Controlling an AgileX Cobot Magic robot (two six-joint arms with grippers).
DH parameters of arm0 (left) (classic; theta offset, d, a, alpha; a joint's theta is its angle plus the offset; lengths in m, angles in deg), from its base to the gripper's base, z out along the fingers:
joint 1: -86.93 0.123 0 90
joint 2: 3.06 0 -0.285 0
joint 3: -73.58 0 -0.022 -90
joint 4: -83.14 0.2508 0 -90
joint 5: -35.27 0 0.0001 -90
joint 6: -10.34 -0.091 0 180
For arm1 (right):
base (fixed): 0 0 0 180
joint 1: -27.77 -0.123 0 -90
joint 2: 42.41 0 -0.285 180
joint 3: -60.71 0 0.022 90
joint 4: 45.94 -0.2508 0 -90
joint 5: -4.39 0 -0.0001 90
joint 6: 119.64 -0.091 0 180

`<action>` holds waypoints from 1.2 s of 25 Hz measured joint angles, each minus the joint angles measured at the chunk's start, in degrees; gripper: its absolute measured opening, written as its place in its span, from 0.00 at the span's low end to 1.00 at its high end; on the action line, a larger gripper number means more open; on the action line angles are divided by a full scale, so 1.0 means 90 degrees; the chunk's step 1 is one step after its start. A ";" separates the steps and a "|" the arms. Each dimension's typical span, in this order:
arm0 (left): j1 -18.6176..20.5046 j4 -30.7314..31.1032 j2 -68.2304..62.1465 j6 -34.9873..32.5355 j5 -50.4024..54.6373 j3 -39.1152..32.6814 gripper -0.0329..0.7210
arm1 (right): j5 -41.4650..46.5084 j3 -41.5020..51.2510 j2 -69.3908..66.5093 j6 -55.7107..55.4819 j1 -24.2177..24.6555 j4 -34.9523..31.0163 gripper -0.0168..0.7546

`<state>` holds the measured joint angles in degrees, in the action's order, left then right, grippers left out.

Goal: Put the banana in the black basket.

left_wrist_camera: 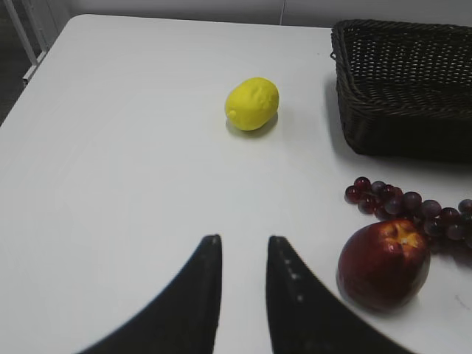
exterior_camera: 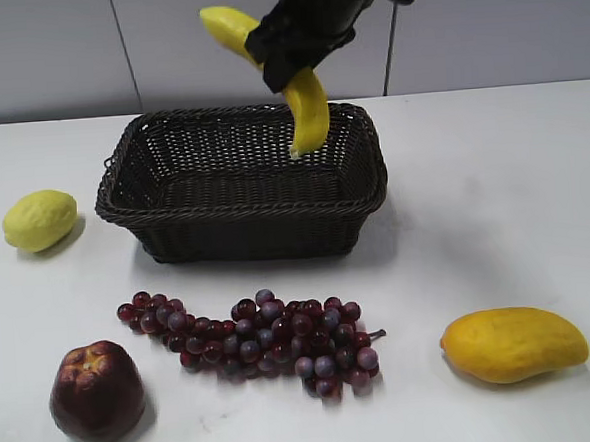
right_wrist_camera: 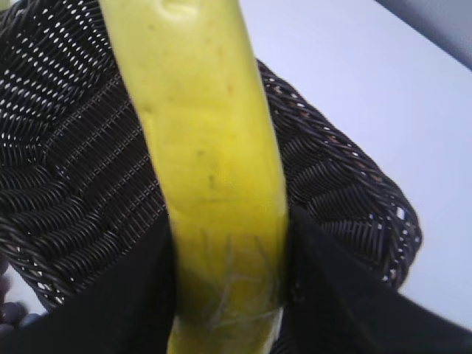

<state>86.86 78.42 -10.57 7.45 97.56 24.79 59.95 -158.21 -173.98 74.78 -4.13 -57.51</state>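
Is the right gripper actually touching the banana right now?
Touching. In the right wrist view the right gripper has a black finger pressed against each side of the banana, with no gap; the exterior view shows it held above the basket.

Legible text, labels, brands, numbers, signs: none in any view. Fruit skins, wicker and desk surface carry no print or stickers.
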 joint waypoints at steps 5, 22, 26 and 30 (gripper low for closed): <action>0.0000 0.0000 0.0000 0.0000 0.0000 0.0000 0.31 | -0.0034 0.0000 -0.0566 0.0129 -0.0059 0.0029 0.47; 0.0000 0.0000 0.0000 0.0000 0.0000 0.0000 0.31 | 0.0305 -0.0284 -0.0663 0.0154 -0.0061 0.0381 0.78; 0.0000 0.0000 0.0000 0.0000 0.0000 0.0000 0.31 | 0.0677 -0.0298 -0.0285 0.0147 -0.0061 0.0547 0.78; 0.0000 0.0000 0.0000 0.0000 0.0000 0.0000 0.31 | 0.1121 -0.0316 0.0254 -0.0091 -0.0061 0.0984 0.78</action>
<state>86.86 78.42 -10.57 7.45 97.56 24.79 70.05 -161.05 -171.70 73.96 -4.68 -48.65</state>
